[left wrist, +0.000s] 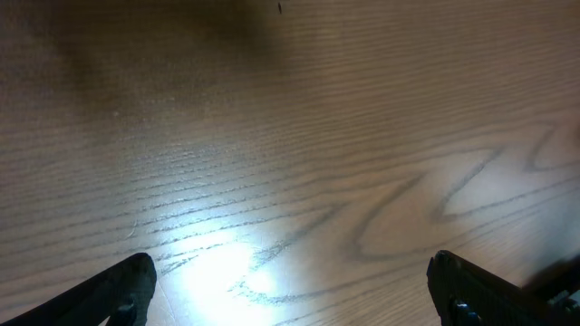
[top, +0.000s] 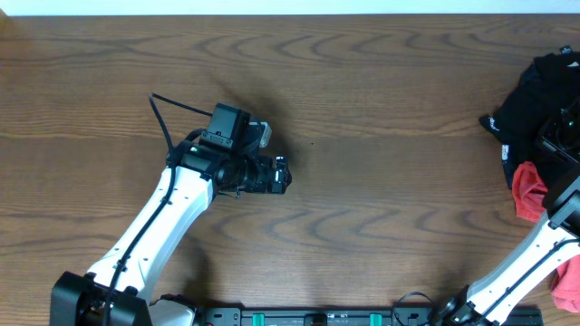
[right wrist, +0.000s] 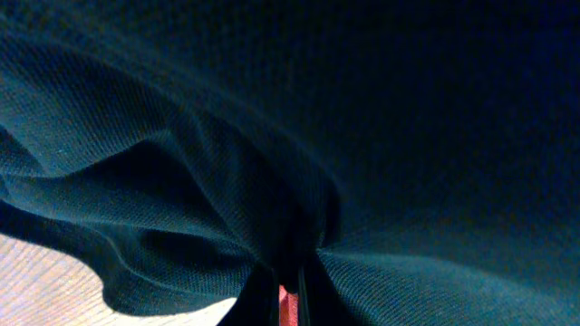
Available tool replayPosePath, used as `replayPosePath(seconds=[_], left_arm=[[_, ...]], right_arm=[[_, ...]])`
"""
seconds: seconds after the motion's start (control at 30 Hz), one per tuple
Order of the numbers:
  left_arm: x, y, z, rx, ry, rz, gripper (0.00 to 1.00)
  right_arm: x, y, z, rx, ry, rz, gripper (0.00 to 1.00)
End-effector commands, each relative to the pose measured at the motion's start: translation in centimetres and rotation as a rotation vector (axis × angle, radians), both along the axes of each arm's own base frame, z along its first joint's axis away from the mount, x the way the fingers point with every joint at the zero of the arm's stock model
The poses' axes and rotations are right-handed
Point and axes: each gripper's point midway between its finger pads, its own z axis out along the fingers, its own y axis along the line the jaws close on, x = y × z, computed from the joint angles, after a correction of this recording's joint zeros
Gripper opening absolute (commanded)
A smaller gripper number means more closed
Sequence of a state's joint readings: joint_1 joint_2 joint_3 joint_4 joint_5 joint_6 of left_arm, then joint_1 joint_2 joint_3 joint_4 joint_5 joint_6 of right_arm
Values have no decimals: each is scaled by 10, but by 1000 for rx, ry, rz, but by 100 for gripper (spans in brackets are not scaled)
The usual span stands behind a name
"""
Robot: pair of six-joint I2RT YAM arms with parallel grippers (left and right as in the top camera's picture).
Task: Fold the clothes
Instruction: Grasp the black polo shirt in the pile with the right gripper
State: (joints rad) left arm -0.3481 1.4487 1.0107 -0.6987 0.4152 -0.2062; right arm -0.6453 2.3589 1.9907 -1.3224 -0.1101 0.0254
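A black garment (top: 530, 95) lies crumpled at the table's far right edge, with a red garment (top: 528, 192) beside it toward the front. In the right wrist view the dark cloth (right wrist: 272, 136) fills the frame and bunches into my right gripper (right wrist: 288, 299), whose fingers are shut on a fold of it. A sliver of red (right wrist: 287, 306) shows between them. In the overhead view that gripper blends into the black cloth. My left gripper (top: 281, 175) hovers over bare wood left of centre. It is open and empty, with its fingertips wide apart in the left wrist view (left wrist: 290, 290).
Another pinkish-red piece of cloth (top: 566, 285) lies at the front right corner by the right arm. The wooden table (top: 381, 181) stretches between the two arms. A black cable (top: 168, 122) loops off the left wrist.
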Motion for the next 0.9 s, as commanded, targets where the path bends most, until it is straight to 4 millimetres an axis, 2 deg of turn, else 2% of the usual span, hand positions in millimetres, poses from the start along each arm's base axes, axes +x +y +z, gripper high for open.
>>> replayPosePath(seconds=[0.0, 0.2, 0.33, 0.4, 0.53, 0.7, 0.87], left_arm=[[6, -1, 5, 1, -23, -4, 97], [8, -2, 6, -4, -32, -1, 97], [9, -3, 7, -6, -38, -1, 86], [10, -3, 7, -7, -41, -1, 82], [10, -3, 7, -7, -41, 0, 81], [10, -4, 8, -15, -30, 18, 81], [10, -4, 8, -15, -30, 18, 81]], right_arm=[[3, -3, 1, -10, -7, -21, 1], [10, 9, 6, 25, -29, -15, 1], [24, 25, 25, -1, -69, 47, 1], [35, 37, 45, -30, -114, 87, 1], [55, 64, 93, -94, -216, 165, 1], [64, 104, 158, -189, -339, 268, 1], [66, 149, 192, -205, -414, 365, 1]])
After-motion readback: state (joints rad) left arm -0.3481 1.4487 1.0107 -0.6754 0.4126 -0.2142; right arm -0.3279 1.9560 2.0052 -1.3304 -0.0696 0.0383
